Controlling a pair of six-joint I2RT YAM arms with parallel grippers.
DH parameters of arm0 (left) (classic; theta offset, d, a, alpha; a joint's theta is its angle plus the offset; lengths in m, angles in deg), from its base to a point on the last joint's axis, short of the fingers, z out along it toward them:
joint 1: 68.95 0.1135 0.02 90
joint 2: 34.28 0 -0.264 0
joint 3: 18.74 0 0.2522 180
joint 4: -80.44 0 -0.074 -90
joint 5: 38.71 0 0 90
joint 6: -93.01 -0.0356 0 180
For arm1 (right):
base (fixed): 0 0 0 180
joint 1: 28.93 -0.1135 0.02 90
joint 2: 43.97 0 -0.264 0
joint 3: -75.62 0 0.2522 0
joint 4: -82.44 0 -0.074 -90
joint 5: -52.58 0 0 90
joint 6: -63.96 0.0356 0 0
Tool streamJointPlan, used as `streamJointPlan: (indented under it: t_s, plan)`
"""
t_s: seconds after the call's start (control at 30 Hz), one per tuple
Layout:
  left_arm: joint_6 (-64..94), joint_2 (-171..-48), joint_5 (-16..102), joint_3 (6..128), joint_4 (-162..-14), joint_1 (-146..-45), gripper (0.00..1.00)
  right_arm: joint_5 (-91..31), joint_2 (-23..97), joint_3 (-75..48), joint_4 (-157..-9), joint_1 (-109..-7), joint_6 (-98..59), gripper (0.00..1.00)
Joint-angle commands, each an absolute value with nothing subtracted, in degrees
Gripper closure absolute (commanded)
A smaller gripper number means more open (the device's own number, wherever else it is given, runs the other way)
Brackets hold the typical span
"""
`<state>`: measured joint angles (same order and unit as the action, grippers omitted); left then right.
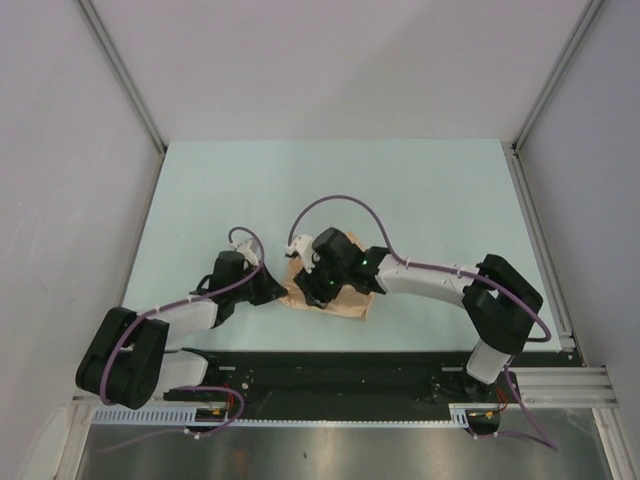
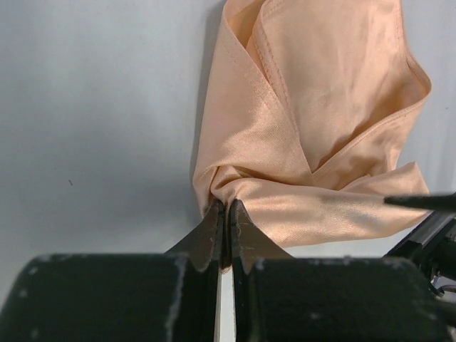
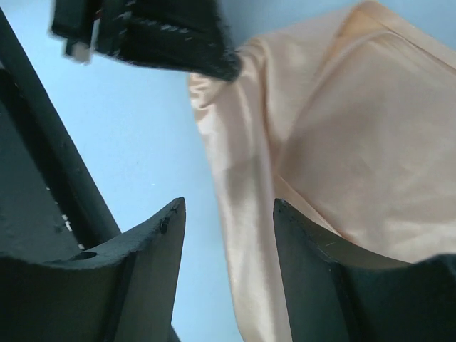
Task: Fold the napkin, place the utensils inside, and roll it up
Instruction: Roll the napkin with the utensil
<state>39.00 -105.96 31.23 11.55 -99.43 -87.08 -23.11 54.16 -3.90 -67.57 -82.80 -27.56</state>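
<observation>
The napkin (image 1: 345, 300) lies on the table (image 1: 420, 190), near its front edge, between the two arms; the left gripper (image 2: 225, 214) sits at the napkin's left end, jaws pinched on a fold there; the right gripper (image 3: 228, 214) hangs above the napkin's left part, jaws apart, just beside the left gripper.
</observation>
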Motion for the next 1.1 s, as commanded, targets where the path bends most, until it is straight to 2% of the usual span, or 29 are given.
streamJointPlan:
  t_s: [0.0,0.63,0.77,0.87,0.97,1.0,1.07]
  plan:
    - [37.9,-107.23,33.36,13.39,-96.96,-86.96,0.99,-35.48,52.44,0.25,-76.59,-88.87,-34.73,0.43]
    - [38.16,-107.94,32.13,14.44,-96.87,-86.96,1.0,-38.65,61.06,-0.72,-76.77,-90.28,-38.43,0.43]
    - [38.69,-107.24,31.25,14.79,-98.02,-86.96,0.97,-38.04,62.81,-1.59,-73.35,-89.58,-37.38,0.45]
    - [39.04,-106.09,31.42,15.49,-97.93,-86.96,0.89,-36.56,63.96,-2.12,-70.72,-89.23,-35.89,0.51]
    - [39.22,-104.08,33.26,16.28,-96.27,-86.96,0.76,-34.88,65.27,-2.48,-67.99,-88.53,-33.7,0.66]
    - [39.13,-103.37,34.05,16.72,-95.56,-86.88,0.68,-32.87,65.45,-2.48,-67.37,-88.26,-33.08,0.74]
    - [39.13,-100.75,35.98,16.99,-93.64,-86.79,0.57,-29.88,65.72,-1.95,-66.4,-87.3,-31.5,0.79]
